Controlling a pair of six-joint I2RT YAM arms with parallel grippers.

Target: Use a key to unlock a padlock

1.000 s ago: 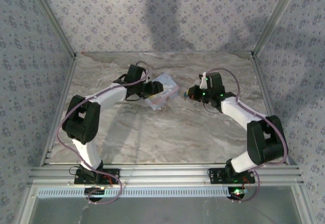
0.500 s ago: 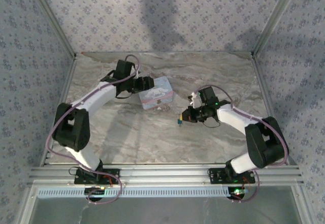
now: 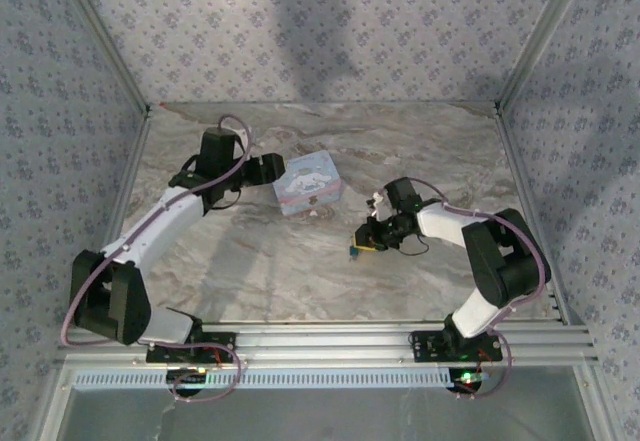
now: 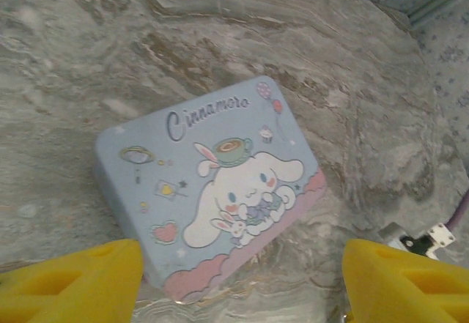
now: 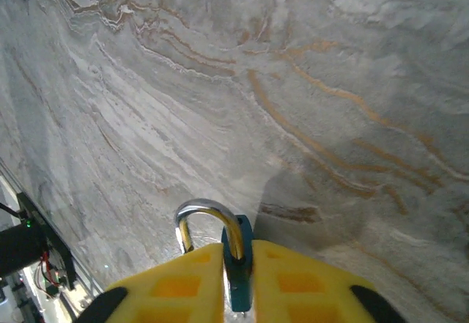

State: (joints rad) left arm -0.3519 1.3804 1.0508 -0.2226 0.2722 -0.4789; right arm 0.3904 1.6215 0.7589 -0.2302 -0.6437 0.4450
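Marble-patterned tabletop [image 3: 250,271] lies under both arms. Seen from above, the right gripper [image 3: 364,243] hangs low over the stone, a little right of the middle, with the padlock [image 3: 354,251] at its tip. The right wrist view shows its two yellow fingers [image 5: 183,283] pressed in on the teal body of the padlock, one on each flat side, pinching it. The padlock stands on edge in that grip. Its silvery shackle [image 5: 209,220] arches out toward 12 o'clock, past the fingertips and over bare stone. One leg of the shackle runs into the body. The other drops behind the left-hand finger, so I cannot tell whether it is latched.

A pale blue tin [image 3: 310,183] with a cartoon rabbit on its lid lies flat on the table, at about 11 o'clock from the padlock and well apart from it. The left gripper [image 3: 268,168] sits just beside the tin at its 9 o'clock. In the left wrist view its yellow fingers [image 4: 73,283] are spread wide, one toward each lower corner. They hold nothing, and the tin lies between and beyond them.
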